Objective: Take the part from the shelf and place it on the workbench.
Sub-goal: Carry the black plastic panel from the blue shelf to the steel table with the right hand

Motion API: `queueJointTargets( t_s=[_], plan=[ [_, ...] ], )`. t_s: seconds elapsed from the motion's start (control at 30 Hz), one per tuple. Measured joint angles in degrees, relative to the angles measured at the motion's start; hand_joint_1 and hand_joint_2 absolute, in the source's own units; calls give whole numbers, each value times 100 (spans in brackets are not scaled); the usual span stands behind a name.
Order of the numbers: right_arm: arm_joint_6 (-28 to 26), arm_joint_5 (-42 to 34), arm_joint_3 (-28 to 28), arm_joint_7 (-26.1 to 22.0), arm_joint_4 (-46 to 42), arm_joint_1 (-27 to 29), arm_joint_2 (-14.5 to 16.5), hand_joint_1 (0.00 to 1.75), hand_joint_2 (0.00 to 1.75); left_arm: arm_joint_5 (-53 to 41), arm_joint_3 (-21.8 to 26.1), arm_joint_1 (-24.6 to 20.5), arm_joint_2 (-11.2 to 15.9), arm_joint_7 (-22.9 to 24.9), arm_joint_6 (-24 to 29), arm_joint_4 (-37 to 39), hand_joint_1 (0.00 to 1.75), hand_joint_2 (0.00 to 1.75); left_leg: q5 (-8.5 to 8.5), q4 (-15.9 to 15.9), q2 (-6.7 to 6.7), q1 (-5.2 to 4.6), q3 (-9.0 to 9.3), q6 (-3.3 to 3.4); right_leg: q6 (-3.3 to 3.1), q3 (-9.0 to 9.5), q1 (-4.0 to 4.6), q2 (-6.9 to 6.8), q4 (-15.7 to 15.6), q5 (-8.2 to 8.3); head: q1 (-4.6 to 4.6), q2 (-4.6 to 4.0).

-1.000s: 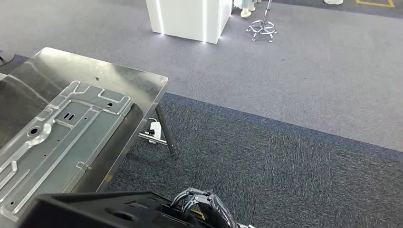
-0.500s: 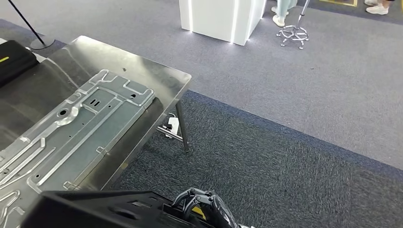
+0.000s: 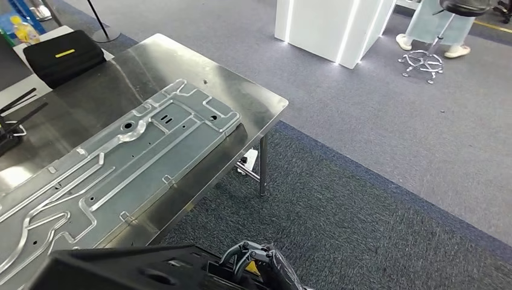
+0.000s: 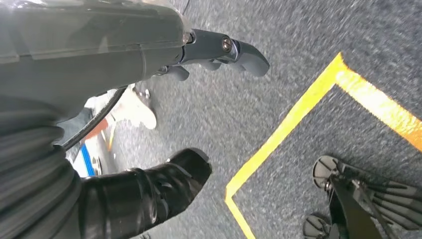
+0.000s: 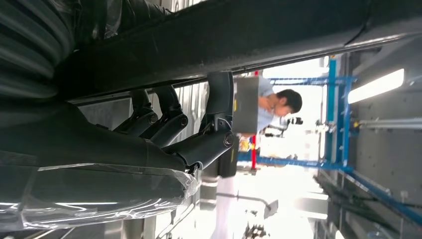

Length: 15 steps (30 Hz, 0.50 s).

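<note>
Black part (image 3: 133, 273) low in head view, near robot, short of steel surface (image 3: 253, 99). Right hand (image 3: 256, 258) at its near-right edge, fingers (image 5: 171, 124) curled over it from above, apparently gripping it. Left hand (image 4: 219, 50) over carpet (image 4: 298, 59), fingers extended; holding anything — cannot tell. Stamped metal panel (image 3: 127, 169) lies flat on surface.

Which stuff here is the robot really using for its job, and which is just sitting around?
For the job:
- black part, held at the bottom of the head view
- right hand, gripping its edge
- shiny steel workbench

Just sitting around:
- big stamped metal sheet lying on the bench
- black case
- white pillar
- stool base
</note>
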Motion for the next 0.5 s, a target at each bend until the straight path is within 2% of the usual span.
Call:
queueJointTargets(
  t_s=[0.03,0.1,0.13,0.17,0.23,0.3,0.33,0.37,0.4,0.47,0.5],
  plan=[
    [0,0,0,-1,-8,5,-5,175,175,-1,0,4,-5,0,0,1,0,175,-6,12,-49,4,-25,-32,-10,27,12,39,-96,15,-1,0],
    [0,-1,0,-1,-27,11,-9,175,175,-1,0,20,-8,0,1,1,0,175,-4,5,-130,15,-56,-108,-48,38,22,-54,-133,27,-2,0],
    [0,-1,0,-1,-36,11,-9,175,175,-1,0,27,-8,1,1,1,0,175,-26,33,-78,18,-67,-137,-82,62,15,-109,-170,43,-3,0],
    [0,-1,0,-1,-48,12,-9,175,175,-1,0,27,-12,2,1,1,0,175,-100,139,39,19,-112,-161,-120,90,3,-176,-212,57,-8,0],
    [0,-3,0,-3,-66,20,-9,175,175,-1,0,10,-20,4,1,2,0,175,-424,694,353,29,-369,-201,-176,128,0,-327,-261,63,-17,0],
    [0,-5,0,-4,-73,32,-13,175,175,-1,0,-3,-24,5,1,2,0,175,-735,1391,477,57,-723,-253,-193,130,11,-480,-258,45,-21,0],
    [0,-5,0,-4,-73,36,-15,175,175,-1,0,-2,-24,5,1,2,0,175,-757,1549,496,72,-804,-275,-191,131,13,-553,-254,35,-22,0],
    [0,-5,0,-4,-73,36,-17,175,175,-1,0,3,-23,7,1,2,0,175,-668,1487,517,87,-768,-291,-180,137,12,-621,-248,22,-22,0],
    [0,-5,0,-4,-73,36,-19,175,175,0,0,10,-22,10,1,2,0,175,-497,1216,561,98,-622,-300,-164,148,9,-683,-241,6,-22,0],
    [-1,-5,0,-4,-76,38,-20,175,175,1,0,11,-22,15,1,2,0,175,-159,436,774,97,-202,-286,-110,181,19,-800,-220,-38,-22,0],
    [-2,-5,0,-4,-81,38,-23,175,175,1,0,3,-23,16,1,2,0,175,-72,171,855,84,-64,-257,-76,197,29,-848,-213,-57,-20,0]
  ],
)
